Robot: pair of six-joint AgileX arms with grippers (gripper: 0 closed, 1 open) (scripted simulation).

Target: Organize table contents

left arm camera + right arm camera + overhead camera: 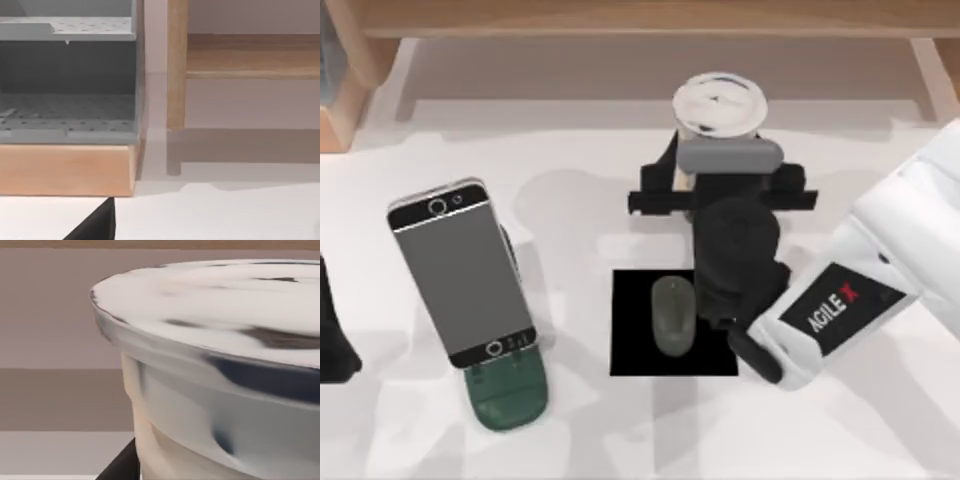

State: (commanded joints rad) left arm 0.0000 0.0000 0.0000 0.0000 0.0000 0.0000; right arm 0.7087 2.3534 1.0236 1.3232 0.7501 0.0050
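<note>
— While the phone and the mouse look settled, which step are you on?

— As I judge it, the cup. The smartphone (460,272) leans on the dark green phone stand (507,393), well to the left of the black square pad (630,330), and the mouse (673,315) lies on that pad. What seems left is the bubble-tea cup (718,108), standing on the table (580,160) just beyond the pad's far edge.

— Where is your hand against it?

— My right gripper (705,165) is up against the cup's near side, beyond the pad, with a black finger (660,172) reaching along the cup's left flank. In my right wrist view the cup's lid and clear wall loom very close, with a dark finger tip (122,465) low beside the wall.

— Clamped on it?

— I cannot tell. The fingers are around or beside the cup, but whether they press the wall is hidden from me.

— So the next move?

— If the hold is firm, lift it straight and keep it upright, probably carrying it clear of the pad and mouse. If not, close first. The wall looks slick and the cup tall, so tipping is my worry.

— And the other arm?

— My left arm (335,340) is parked far left of the pad, facing the light wooden shelf (65,170).
</note>
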